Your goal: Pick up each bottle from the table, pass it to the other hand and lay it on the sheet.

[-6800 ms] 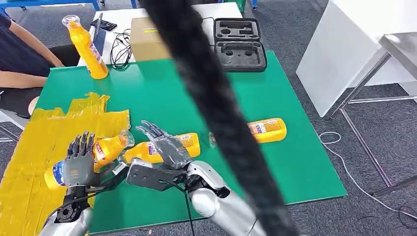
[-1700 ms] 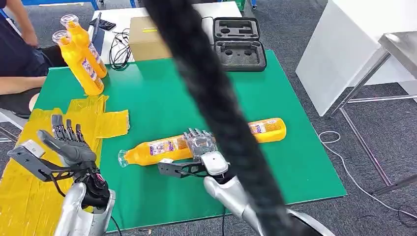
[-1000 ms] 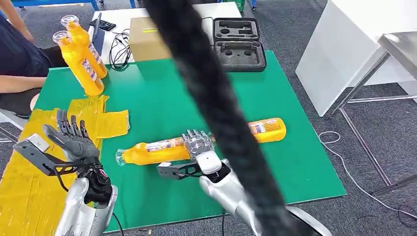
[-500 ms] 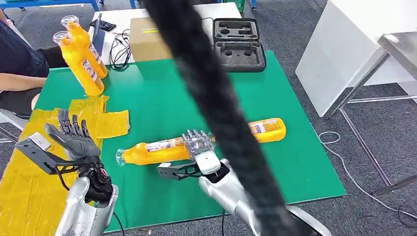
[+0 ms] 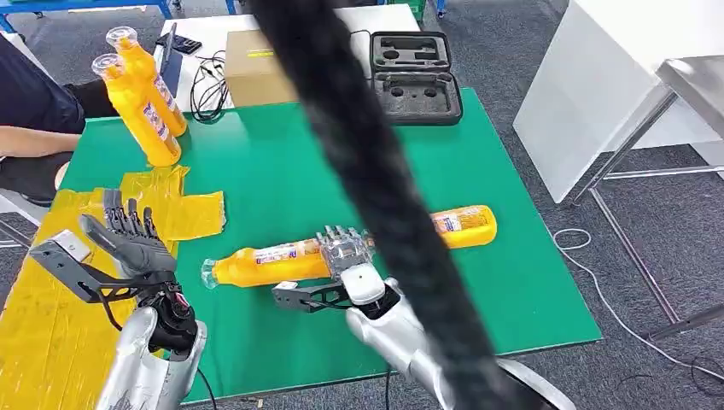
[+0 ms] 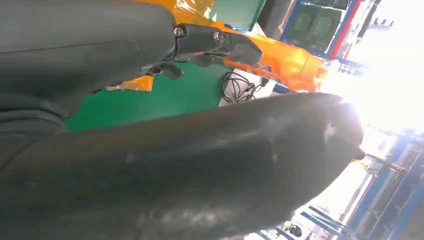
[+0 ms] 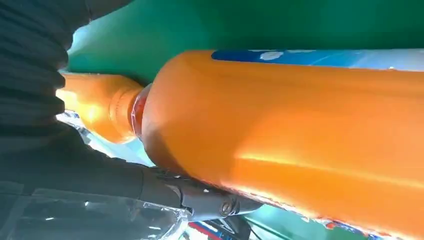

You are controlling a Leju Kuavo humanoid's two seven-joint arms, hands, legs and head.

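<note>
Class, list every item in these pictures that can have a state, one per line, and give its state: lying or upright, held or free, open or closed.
Nearer orange plastic bottle: lying on the green table mat, gripped at its base end by the right hand.
Farther orange bottle: lying, free.
Two orange bottles at the far corner: upright, free.
Left hand: empty, fingers apart, over the yellow plastic sheet.
Black foam-lined case: open.

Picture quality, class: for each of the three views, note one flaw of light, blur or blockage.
Head view: a blurred black cable close to the lens crosses the green table. Left wrist view: daylight at one edge is blown out to white, and a dark out-of-focus shape blocks much. Right wrist view: the orange bottle is too close, soft, with glare streaks.
</note>
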